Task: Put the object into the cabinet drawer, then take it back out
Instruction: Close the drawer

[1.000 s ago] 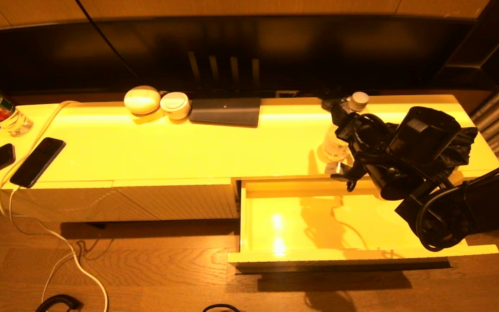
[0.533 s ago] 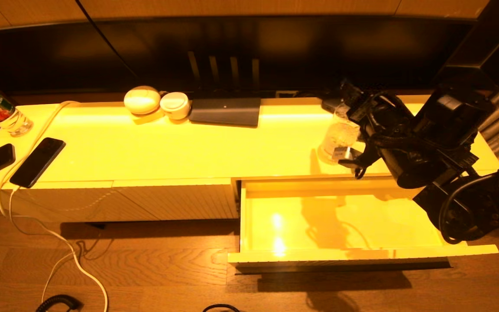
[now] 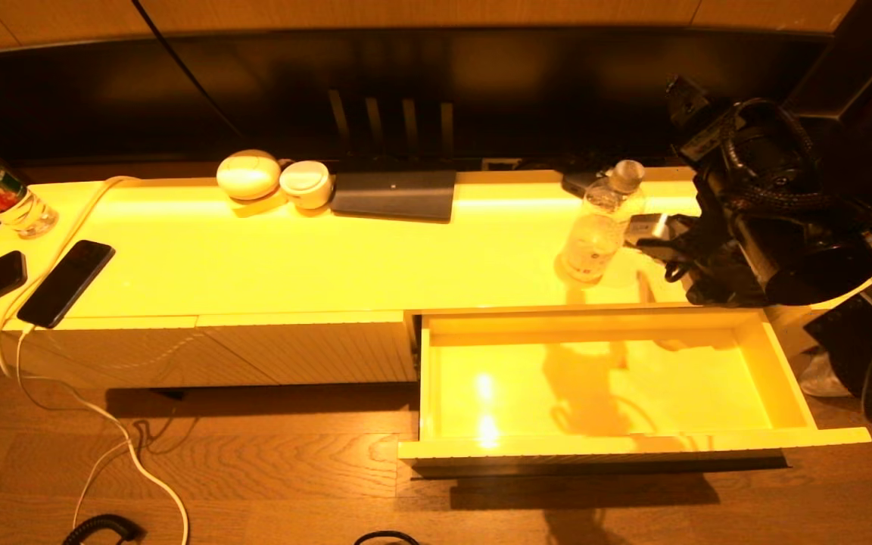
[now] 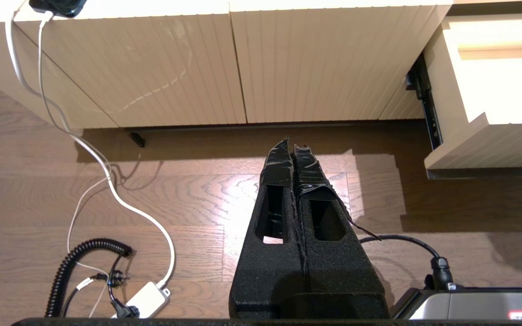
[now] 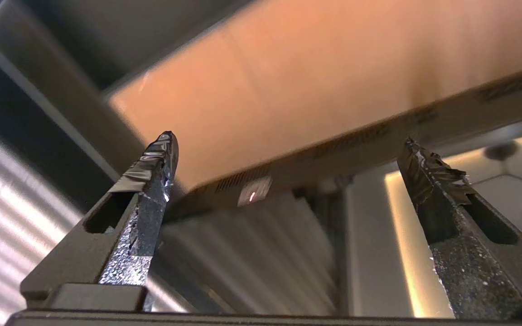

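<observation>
You have the long glossy cream bench [image 3: 292, 257], its wide shallow cream drawer [image 3: 595, 446] pulled out bare, a clear plastic water bottle [image 3: 601, 231] upright on the bench behind it, the right tool [image 5: 288, 154] raised, fingers apart and empty, and the left tool [image 4: 293, 149] parked over the wooden floor [image 4: 197, 199], fingers together.

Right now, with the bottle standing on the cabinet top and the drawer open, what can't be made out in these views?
- Right gripper: in the head view, the jaw tips are hard to make out against the dark background.
- Bottle: absent from both wrist views; label too small to read in the head view.
- Drawer: ribbed front only partly in sight.
- Left gripper: outside the head view.
</observation>
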Tool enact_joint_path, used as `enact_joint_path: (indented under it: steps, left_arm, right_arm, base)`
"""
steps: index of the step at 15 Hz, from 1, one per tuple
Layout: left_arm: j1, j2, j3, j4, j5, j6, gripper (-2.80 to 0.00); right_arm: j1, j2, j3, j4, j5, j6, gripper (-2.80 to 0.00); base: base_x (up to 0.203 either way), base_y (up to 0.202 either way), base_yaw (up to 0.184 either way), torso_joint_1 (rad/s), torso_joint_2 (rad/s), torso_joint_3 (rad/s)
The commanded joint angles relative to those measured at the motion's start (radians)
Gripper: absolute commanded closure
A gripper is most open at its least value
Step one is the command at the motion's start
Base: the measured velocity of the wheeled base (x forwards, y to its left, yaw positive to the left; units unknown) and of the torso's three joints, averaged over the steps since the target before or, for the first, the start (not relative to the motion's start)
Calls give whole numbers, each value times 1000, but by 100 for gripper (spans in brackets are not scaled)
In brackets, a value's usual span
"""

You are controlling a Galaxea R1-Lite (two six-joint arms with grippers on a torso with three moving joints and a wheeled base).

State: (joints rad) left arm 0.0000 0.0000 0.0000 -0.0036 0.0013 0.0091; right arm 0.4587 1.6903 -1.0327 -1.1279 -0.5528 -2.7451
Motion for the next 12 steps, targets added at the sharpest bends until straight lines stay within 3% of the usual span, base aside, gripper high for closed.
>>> enact_joint_path:
  steps: [1,3,5,9,12]
  left_arm:
    - [0,0,2,-1,0,0,0]
    - [0,0,2,-1,0,0,0]
    - [0,0,2,-1,0,0,0]
    - [0,0,2,0,0,0,0]
    - [0,0,2,-1,0,0,0]
  right_arm:
    - [-5,-95,5,86,-24,-15,-280]
    - [-26,-154,2,217,-68,0,-280]
    - [-44,-199,2,357,-127,132,-280]
    - [-67,-266,-7,633,-144,360,-280]
    - [-112,-306,-36,871,-145,622,-280]
  base:
    - [0,0,0,0,0,0]
    - [0,0,0,0,0,0]
    - [0,0,0,0,0,0]
    - [0,0,0,0,0,0]
    - [0,0,0,0,0,0]
